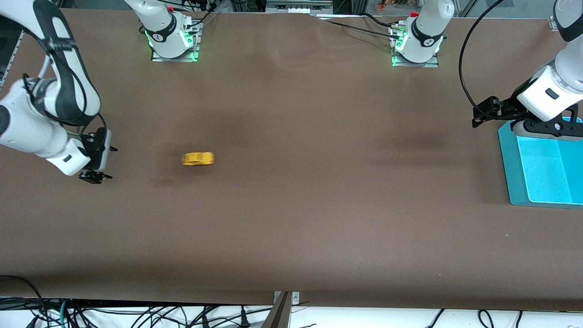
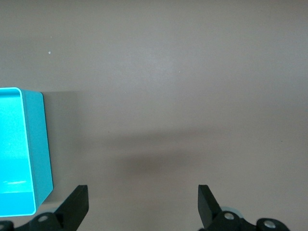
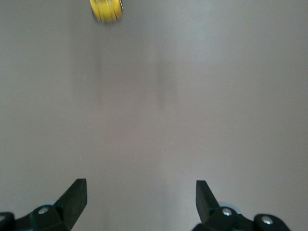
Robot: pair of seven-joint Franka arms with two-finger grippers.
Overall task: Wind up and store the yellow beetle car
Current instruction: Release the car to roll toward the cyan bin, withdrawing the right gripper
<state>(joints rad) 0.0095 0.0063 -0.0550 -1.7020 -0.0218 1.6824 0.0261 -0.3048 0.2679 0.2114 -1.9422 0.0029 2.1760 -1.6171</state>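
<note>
The yellow beetle car (image 1: 197, 159) stands on the brown table toward the right arm's end, and its outline is smeared. It also shows in the right wrist view (image 3: 106, 9), well ahead of the fingers. My right gripper (image 1: 109, 163) is open and empty, well above the table beside the car, toward the right arm's end; the gap to the car is about a gripper's length. In its own view (image 3: 142, 195) nothing lies between the fingertips. My left gripper (image 1: 477, 116) is open and empty at the left arm's end, beside the teal bin. In its own view (image 2: 143, 199) only bare table lies between the fingertips.
An open teal bin (image 1: 505, 159) sits at the left arm's end of the table, partly under the left arm's wrist; its corner shows in the left wrist view (image 2: 41, 144). The two arm bases (image 1: 173, 41) stand along the table's edge farthest from the front camera.
</note>
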